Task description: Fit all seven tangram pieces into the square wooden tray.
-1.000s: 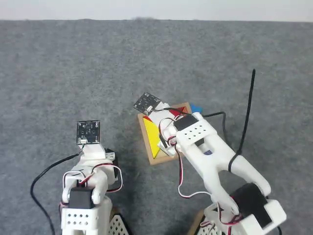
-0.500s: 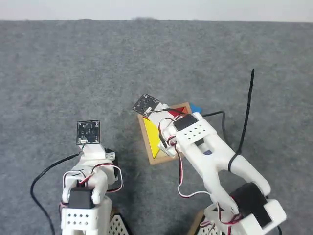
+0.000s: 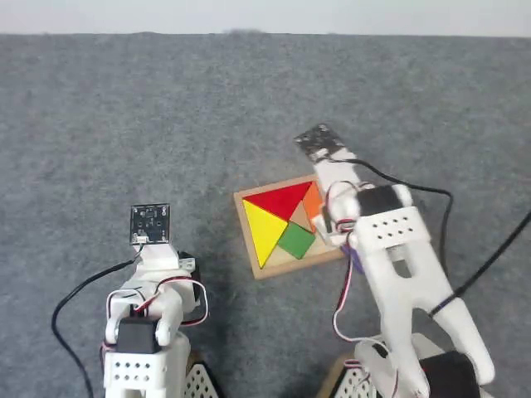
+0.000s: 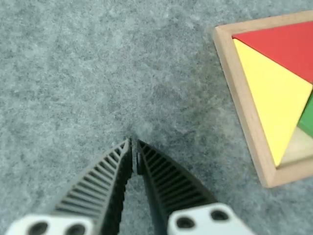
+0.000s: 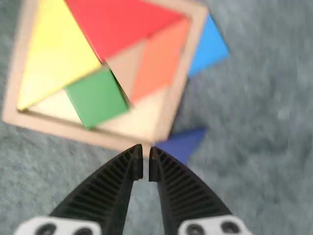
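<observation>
From above, the square wooden tray (image 3: 246,235) sits mid-counter between the arms, holding a red triangle (image 3: 282,201), yellow triangle (image 3: 264,232), green square (image 3: 296,240), orange piece (image 3: 312,201) and small tan triangle. The left wrist view has the left end effector (image 4: 134,145) closed and empty, near the tray. The right wrist view has the right end effector (image 5: 145,155) closed and empty at the tray's rim, with a light blue piece (image 5: 210,49) and dark blue triangle (image 5: 181,143) outside.

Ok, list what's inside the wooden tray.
Inside the tray: a red triangle, a yellow triangle, a green square, an orange piece and a small tan triangle, the rest bare wood. In the high view the right arm covers its right edge.
</observation>
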`<state>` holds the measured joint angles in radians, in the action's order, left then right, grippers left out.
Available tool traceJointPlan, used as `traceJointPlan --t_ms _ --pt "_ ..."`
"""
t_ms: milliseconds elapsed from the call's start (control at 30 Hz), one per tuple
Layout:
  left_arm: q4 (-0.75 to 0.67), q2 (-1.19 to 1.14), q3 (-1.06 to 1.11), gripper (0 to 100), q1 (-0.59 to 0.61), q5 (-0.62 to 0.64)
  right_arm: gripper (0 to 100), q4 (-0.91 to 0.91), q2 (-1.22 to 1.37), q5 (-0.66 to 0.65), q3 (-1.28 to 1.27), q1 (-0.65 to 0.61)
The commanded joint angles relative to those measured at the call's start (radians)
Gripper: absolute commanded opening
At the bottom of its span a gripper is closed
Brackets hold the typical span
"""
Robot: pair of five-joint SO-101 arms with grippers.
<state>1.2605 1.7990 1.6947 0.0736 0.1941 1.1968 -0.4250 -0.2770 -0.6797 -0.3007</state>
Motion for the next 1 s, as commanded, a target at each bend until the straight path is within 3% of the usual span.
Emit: traceJointPlan --t_ms 0,467,600,700,967 --pt "0.002 0.02 -0.012 1 0.006 -0.011 3.2 0.039 -0.05 0.015 -0.003 0.05" --pt "0.002 0.02 -0.012 1 0.006 -0.011 4.3 -0.024 -0.05 0.071 -0.124 0.079" --pt "0.002 0.02 -0.012 1 0.006 -0.011 15.1 -0.048 -0.05 0.071 -0.118 0.079" --pt "0.002 0.02 -0.012 1 0.006 -0.011 21.0 -0.047 -0.033 0.077 -0.021 0.081" --pt "0.002 0.02 -0.012 1 0.006 -0.011 16.2 0.033 0.343 0.14 0.399 0.074"
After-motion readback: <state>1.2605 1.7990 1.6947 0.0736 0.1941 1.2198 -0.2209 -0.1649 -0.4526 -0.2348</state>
